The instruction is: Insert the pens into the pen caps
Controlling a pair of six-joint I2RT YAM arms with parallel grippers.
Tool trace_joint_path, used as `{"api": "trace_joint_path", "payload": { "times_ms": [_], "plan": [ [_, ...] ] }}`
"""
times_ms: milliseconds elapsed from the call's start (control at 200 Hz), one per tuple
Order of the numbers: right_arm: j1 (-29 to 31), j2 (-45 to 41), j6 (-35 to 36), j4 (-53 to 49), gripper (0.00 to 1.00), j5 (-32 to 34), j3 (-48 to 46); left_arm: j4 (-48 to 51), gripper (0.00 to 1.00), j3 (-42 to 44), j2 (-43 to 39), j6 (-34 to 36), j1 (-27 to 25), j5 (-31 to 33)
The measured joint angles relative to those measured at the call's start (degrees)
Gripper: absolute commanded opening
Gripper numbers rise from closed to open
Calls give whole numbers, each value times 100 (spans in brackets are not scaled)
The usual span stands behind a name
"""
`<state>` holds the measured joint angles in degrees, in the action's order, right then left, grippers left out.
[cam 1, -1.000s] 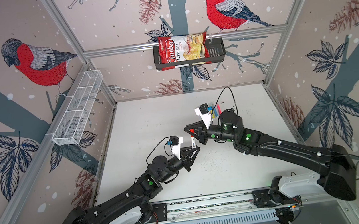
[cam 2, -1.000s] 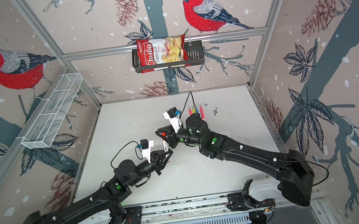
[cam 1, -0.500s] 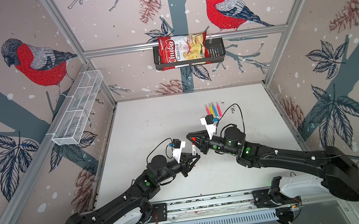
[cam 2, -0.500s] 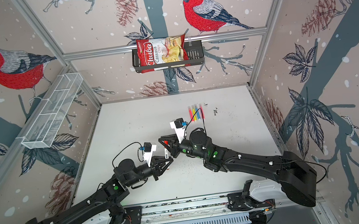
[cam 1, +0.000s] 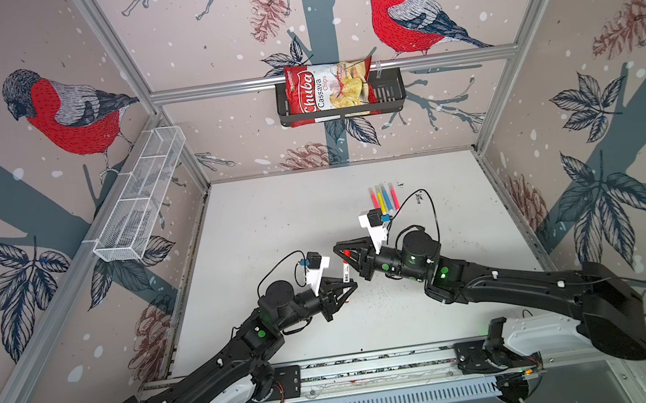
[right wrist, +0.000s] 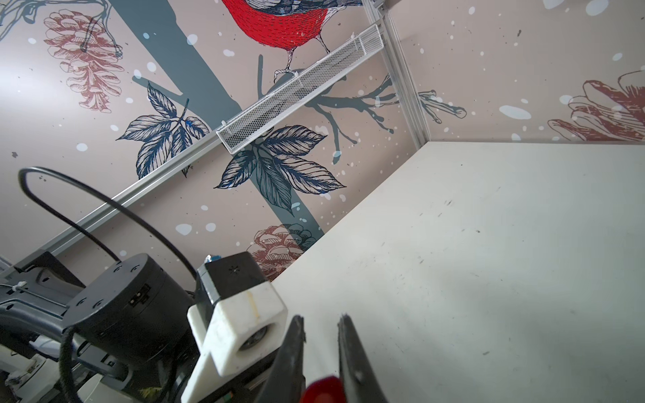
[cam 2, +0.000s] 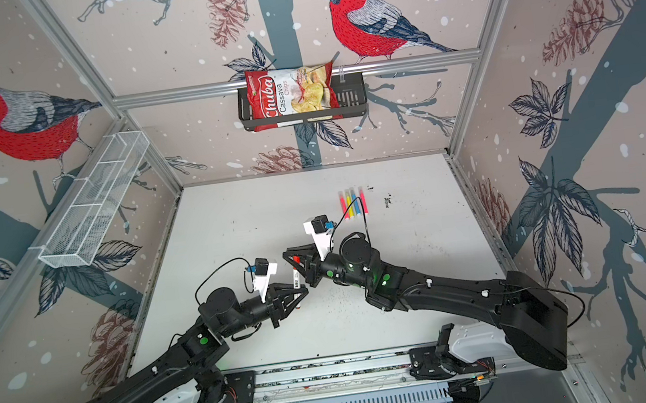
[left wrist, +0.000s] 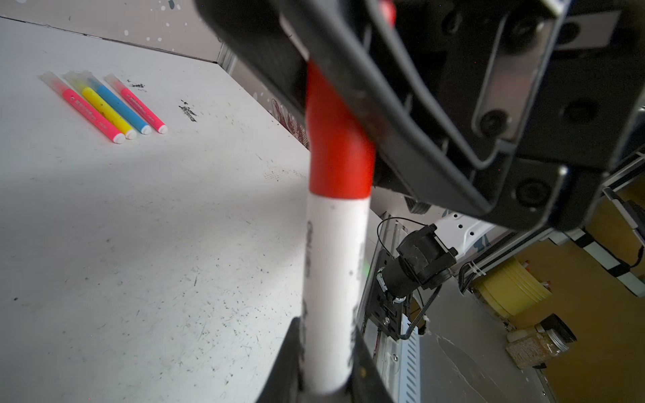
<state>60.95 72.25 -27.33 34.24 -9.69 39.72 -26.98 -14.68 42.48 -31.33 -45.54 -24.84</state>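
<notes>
Near the middle of both top views we see the two arms meeting tip to tip. The left gripper (cam 1: 349, 287) is pinched on the barrel of the white pen (cam 1: 345, 270), which points toward the top of the frame and is held clear of the table (cam 1: 274, 225). The right gripper (cam 1: 342, 250) is pinched on the red cap (cam 1: 346, 253), just above the left gripper in the frame, at the pen's far end.

In the left wrist view the red cap meets the white barrel with no gap and sits slightly crooked to it. Whether it is pushed fully home we cannot tell.

Four slim pens (cam 1: 384, 199), in the order pink, yellow, blue, pink, lie side by side right of centre toward the back of the table, well apart from both grippers. Each has a whitish cap (left wrist: 47, 77) on its far end.

A chip bag (cam 1: 326, 91) rests in a black basket (cam 1: 389, 92) at upper centre, and a wire tray (cam 1: 141, 202) hangs at upper left.
</notes>
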Motion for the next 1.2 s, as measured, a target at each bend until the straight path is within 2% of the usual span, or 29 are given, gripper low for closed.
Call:
{"api": "trace_joint_path", "payload": {
  "times_ms": [390, 450, 490, 520, 575, 605, 625, 685, 760, 825, 981, 1201],
  "plan": [
    [2, -13, -2, 57, 0, -90, -59, -66, 0, 50, -26, -151, 63, -240],
    [2, -31, -2, 55, 3, -87, -57, -74, 0, 50, -31, -146, 66, -243],
    [2, -42, -2, 42, 8, -87, -33, -103, 0, 50, -28, -146, 66, -247],
    [2, -63, 0, -13, 18, -83, 0, -118, 0, 50, -24, -142, 68, -249],
    [2, -146, 4, -175, 40, -55, 83, -256, 0, 50, 9, -129, 74, -256],
    [2, -219, 28, -339, 59, -63, 142, -420, 0, 50, 31, -144, 74, -186],
    [9, -267, 42, -507, 68, -129, 170, -570, 0, 46, 39, -195, 94, -35],
    [50, -446, 149, -1147, 75, -350, 245, -1117, 0, -22, 94, -293, 190, 474],
    [-24, -914, 363, -1716, 86, -385, 372, -1436, 0, -37, 188, -293, 170, 546],
    [-162, -1552, 516, -1897, 91, -369, 428, -1528, 0, -35, 278, -321, 184, 662],
    [-872, -2905, 640, -1893, 92, -227, 284, -1720, 0, 31, 315, -319, 122, 750],
    [-1263, -3314, 592, -2365, 92, -258, -177, -1742, 0, -105, 507, -214, 48, 964]
  ]
}}
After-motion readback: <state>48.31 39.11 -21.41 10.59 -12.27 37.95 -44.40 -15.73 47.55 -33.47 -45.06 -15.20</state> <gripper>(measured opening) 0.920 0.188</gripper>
